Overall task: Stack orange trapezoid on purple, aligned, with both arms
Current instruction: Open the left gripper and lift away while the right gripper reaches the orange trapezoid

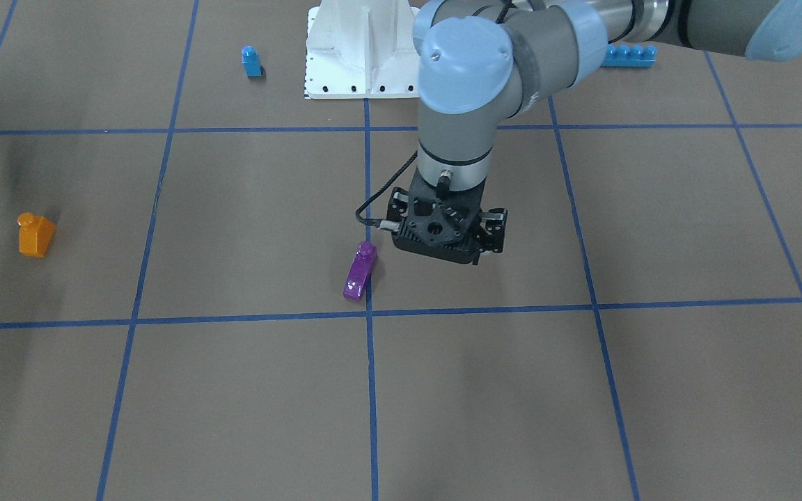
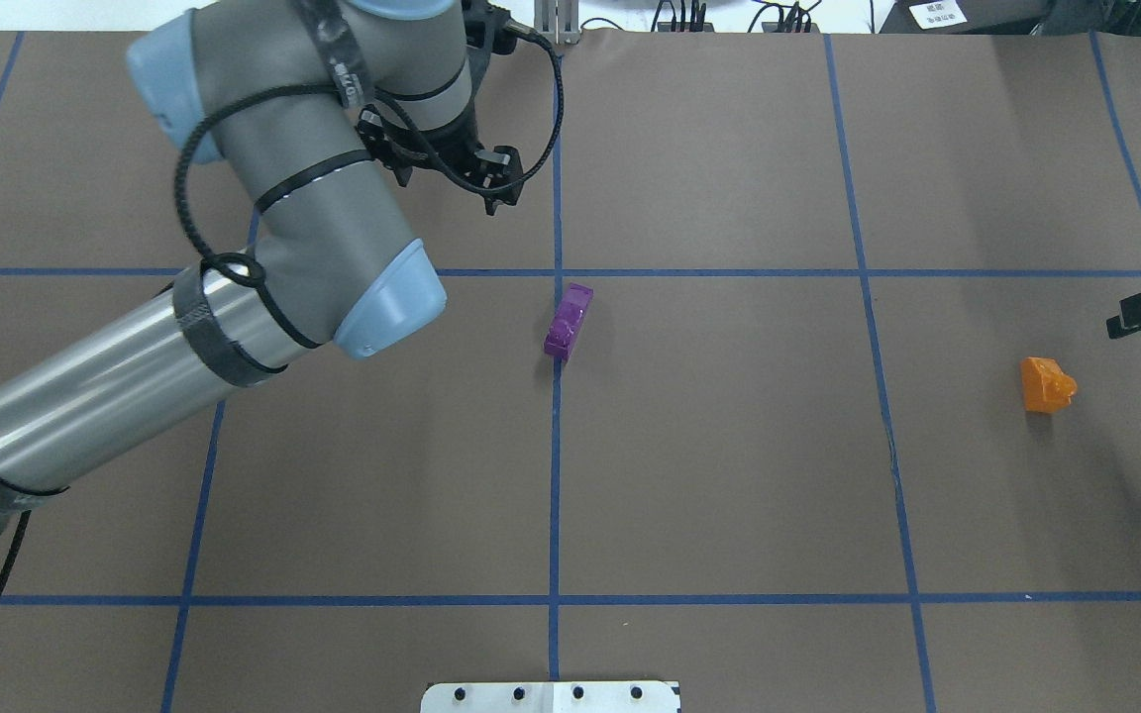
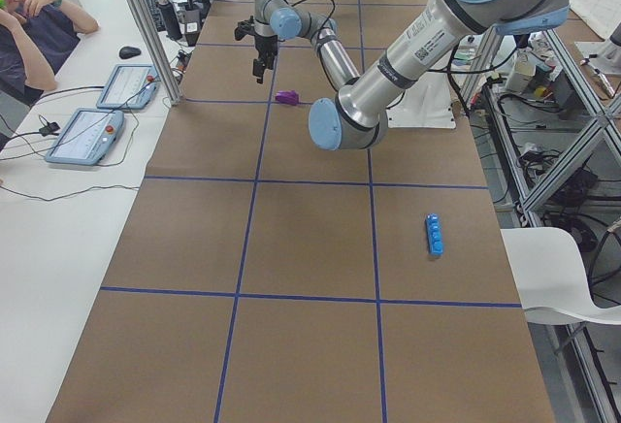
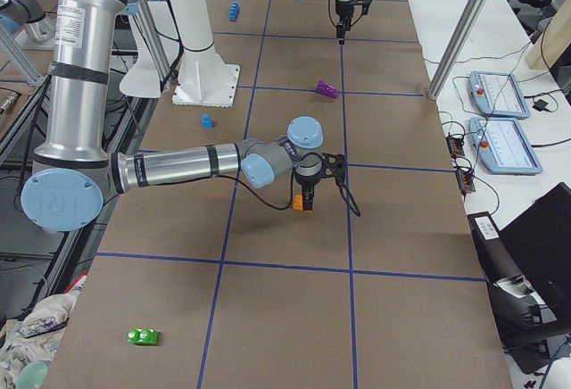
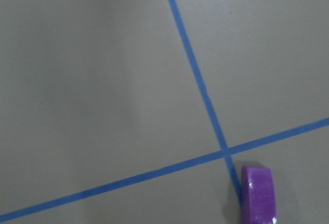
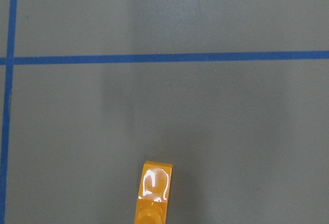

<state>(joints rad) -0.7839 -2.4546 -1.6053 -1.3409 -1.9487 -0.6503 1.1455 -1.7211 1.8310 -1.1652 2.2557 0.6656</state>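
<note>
Overhead exterior: purple brick (image 2: 568,321) lies near left pincer (image 2: 501,184), not touching.

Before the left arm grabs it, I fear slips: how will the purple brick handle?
Glossy highlights suggest hard, slick plastic, so the purple brick may slip in a loose pinch. Small, so probably light: a nudge would likely slide it. Flat and sloped faces make rolling unlikely, though pinching the slope could eject it.
</note>
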